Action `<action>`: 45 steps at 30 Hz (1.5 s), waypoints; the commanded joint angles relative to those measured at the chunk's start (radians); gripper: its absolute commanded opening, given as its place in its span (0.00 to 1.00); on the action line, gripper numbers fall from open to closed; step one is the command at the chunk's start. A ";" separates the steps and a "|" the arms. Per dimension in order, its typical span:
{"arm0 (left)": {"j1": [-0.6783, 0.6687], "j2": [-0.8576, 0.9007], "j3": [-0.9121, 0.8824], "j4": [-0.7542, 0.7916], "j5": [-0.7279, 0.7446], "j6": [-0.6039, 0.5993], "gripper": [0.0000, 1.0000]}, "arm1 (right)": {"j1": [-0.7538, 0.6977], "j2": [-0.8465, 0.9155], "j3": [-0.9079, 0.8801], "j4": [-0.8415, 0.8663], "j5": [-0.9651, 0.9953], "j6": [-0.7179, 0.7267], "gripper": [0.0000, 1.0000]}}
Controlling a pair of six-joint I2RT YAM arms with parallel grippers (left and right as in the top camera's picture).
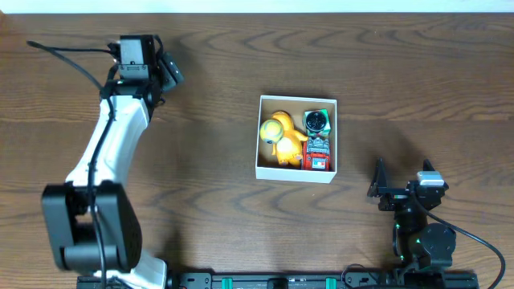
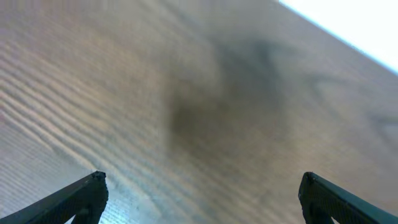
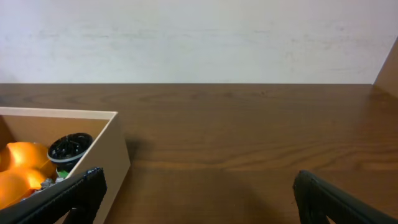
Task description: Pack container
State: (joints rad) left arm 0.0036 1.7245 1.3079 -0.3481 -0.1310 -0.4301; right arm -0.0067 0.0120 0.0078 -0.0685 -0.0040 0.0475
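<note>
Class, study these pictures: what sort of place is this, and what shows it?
Probably a robotics lab or test bench: a left arm and right arm mounted at a wooden table, a plain white wall behind, and a box of toys.

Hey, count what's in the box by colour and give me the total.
Yellow toys: 2
Black-and-green toy: 1
Red toy: 1
Total: 4, all inside the container
</note>
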 commanded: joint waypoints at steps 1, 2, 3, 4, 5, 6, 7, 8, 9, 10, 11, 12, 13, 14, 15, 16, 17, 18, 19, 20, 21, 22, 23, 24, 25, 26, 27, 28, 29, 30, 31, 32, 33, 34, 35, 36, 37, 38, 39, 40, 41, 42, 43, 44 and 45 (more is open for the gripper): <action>0.005 -0.134 0.005 0.008 -0.013 -0.005 0.98 | 0.008 -0.006 -0.002 -0.003 -0.004 -0.011 0.99; 0.005 -0.166 0.005 0.004 -0.013 -0.005 0.98 | 0.008 -0.006 -0.002 -0.003 -0.004 -0.011 0.99; 0.005 -0.203 0.005 -0.008 -0.013 -0.005 0.98 | 0.008 -0.006 -0.002 -0.003 -0.004 -0.011 0.99; 0.005 -0.238 0.005 -0.026 -0.013 -0.003 0.98 | 0.008 -0.006 -0.002 -0.003 -0.004 -0.011 0.99; 0.005 -0.279 0.005 -0.052 -0.013 0.006 0.98 | 0.008 -0.006 -0.002 -0.003 -0.004 -0.011 0.99; 0.005 -0.315 0.005 -0.075 -0.012 0.011 0.98 | 0.008 -0.006 -0.002 -0.003 -0.004 -0.011 0.99; 0.005 -0.357 0.005 -0.096 -0.012 0.010 0.98 | 0.008 -0.006 -0.002 -0.003 -0.004 -0.011 0.99; 0.005 -0.401 0.005 -0.114 -0.012 0.010 0.98 | 0.008 -0.006 -0.002 -0.003 -0.004 -0.011 0.99; 0.005 -0.443 0.005 -0.134 -0.012 0.010 0.98 | 0.008 -0.006 -0.002 -0.003 -0.004 -0.011 0.99; 0.005 -0.487 0.005 -0.155 -0.012 0.010 0.98 | 0.008 -0.006 -0.002 -0.003 -0.004 -0.011 0.99; 0.005 -0.524 0.005 -0.175 -0.012 0.010 0.98 | 0.008 -0.006 -0.002 -0.003 -0.004 -0.011 0.99; 0.005 -0.563 0.005 -0.194 -0.012 0.010 0.98 | 0.008 -0.006 -0.002 -0.003 -0.004 -0.011 0.99; 0.005 -0.606 0.005 -0.217 -0.012 0.010 0.98 | 0.008 -0.006 -0.002 -0.003 -0.004 -0.011 0.99; 0.005 -0.649 0.003 -0.237 -0.012 0.010 0.98 | 0.008 -0.006 -0.002 -0.003 -0.004 -0.011 0.99; 0.005 -0.692 -0.003 -0.247 -0.012 0.010 0.98 | 0.008 -0.006 -0.002 -0.003 -0.004 -0.011 0.99; 0.005 -0.731 -0.011 -0.249 -0.012 0.010 0.98 | 0.008 -0.006 -0.002 -0.003 -0.004 -0.011 0.99; 0.005 -0.777 -0.022 -0.250 -0.012 0.010 0.98 | 0.008 -0.006 -0.002 -0.003 -0.004 -0.011 0.99; 0.005 -0.828 -0.037 -0.251 -0.012 0.010 0.98 | 0.008 -0.006 -0.002 -0.003 -0.004 -0.011 0.99; 0.005 -0.859 -0.048 -0.251 -0.012 0.010 0.98 | 0.008 -0.006 -0.002 -0.003 -0.004 -0.011 0.99; 0.005 -0.900 -0.064 -0.255 -0.012 0.010 0.98 | 0.008 -0.006 -0.002 -0.003 -0.004 -0.011 0.99; 0.005 -0.932 -0.080 -0.260 -0.012 0.010 0.98 | 0.008 -0.006 -0.002 -0.003 -0.004 -0.011 0.99; 0.005 -0.969 -0.103 -0.266 -0.012 0.010 0.98 | 0.008 -0.006 -0.002 -0.003 -0.004 -0.011 0.99; 0.005 -1.005 -0.130 -0.269 -0.012 0.010 0.98 | 0.008 -0.006 -0.002 -0.003 -0.004 -0.011 0.99; 0.005 -1.039 -0.161 -0.273 -0.013 0.010 0.98 | 0.008 -0.006 -0.002 -0.003 -0.004 -0.011 0.99; 0.005 -1.069 -0.192 -0.272 -0.013 0.010 0.98 | 0.008 -0.006 -0.002 -0.003 -0.004 -0.011 0.99; 0.005 -1.102 -0.230 -0.264 -0.013 0.010 0.98 | 0.008 -0.006 -0.002 -0.003 -0.004 -0.011 0.99; 0.005 -1.131 -0.268 -0.248 -0.013 0.010 0.98 | 0.008 -0.006 -0.002 -0.003 -0.004 -0.011 0.99; 0.005 -1.162 -0.312 -0.222 -0.013 0.010 0.98 | 0.008 -0.006 -0.002 -0.003 -0.004 -0.011 0.99; 0.005 -1.194 -0.361 -0.188 -0.012 0.010 0.98 | 0.008 -0.006 -0.002 -0.003 -0.004 -0.011 0.99; 0.005 -1.220 -0.406 -0.153 -0.013 0.010 0.98 | 0.008 -0.006 -0.002 -0.003 -0.004 -0.011 0.99; 0.005 -1.246 -0.451 -0.116 -0.013 0.010 0.98 | 0.008 -0.006 -0.002 -0.003 -0.004 -0.011 0.99; 0.005 -1.275 -0.504 -0.071 -0.013 0.010 0.98 | 0.008 -0.006 -0.002 -0.003 -0.004 -0.011 0.99; 0.005 -1.302 -0.557 -0.024 -0.013 0.010 0.98 | 0.008 -0.006 -0.002 -0.003 -0.004 -0.011 0.99; 0.005 -1.333 -0.616 0.029 -0.013 0.010 0.98 | 0.008 -0.006 -0.002 -0.003 -0.004 -0.011 0.99; 0.005 -1.355 -0.658 0.069 -0.013 0.010 0.98 | 0.008 -0.006 -0.002 -0.003 -0.004 -0.011 0.99; 0.005 -1.376 -0.701 0.109 -0.013 0.010 0.98 | 0.008 -0.006 -0.002 -0.003 -0.004 -0.011 0.99; 0.005 -1.396 -0.741 0.147 -0.013 0.010 0.98 | 0.008 -0.006 -0.002 -0.003 -0.004 -0.011 0.99; 0.005 -1.420 -0.793 0.199 -0.013 0.010 0.98 | 0.008 -0.006 -0.002 -0.003 -0.004 -0.011 0.99; 0.005 -1.439 -0.838 0.243 -0.013 0.010 0.98 | 0.008 -0.006 -0.002 -0.003 -0.004 -0.011 0.99; 0.005 -1.454 -0.874 0.282 -0.013 0.010 0.98 | 0.008 -0.006 -0.002 -0.003 -0.004 -0.011 0.99; 0.005 -1.468 -0.909 0.317 -0.013 0.010 0.98 | 0.008 -0.006 -0.002 -0.003 -0.004 -0.011 0.99; 0.005 -1.483 -0.953 0.365 -0.013 0.010 0.98 | 0.008 -0.006 -0.002 -0.003 -0.004 -0.011 0.99; 0.005 -1.493 -0.984 0.401 -0.013 0.010 0.98 | 0.008 -0.006 -0.002 -0.003 -0.004 -0.011 0.99; 0.005 -1.501 -1.014 0.437 -0.013 0.010 0.98 | 0.008 -0.006 -0.002 -0.003 -0.004 -0.011 0.99; 0.005 -1.509 -1.046 0.475 -0.013 0.010 0.98 | 0.008 -0.006 -0.002 -0.003 -0.004 -0.011 0.99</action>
State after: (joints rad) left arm 0.0048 0.2420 0.3191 0.0826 -0.1352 -0.4259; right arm -0.0059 0.0120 0.0078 -0.0689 -0.0044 0.0475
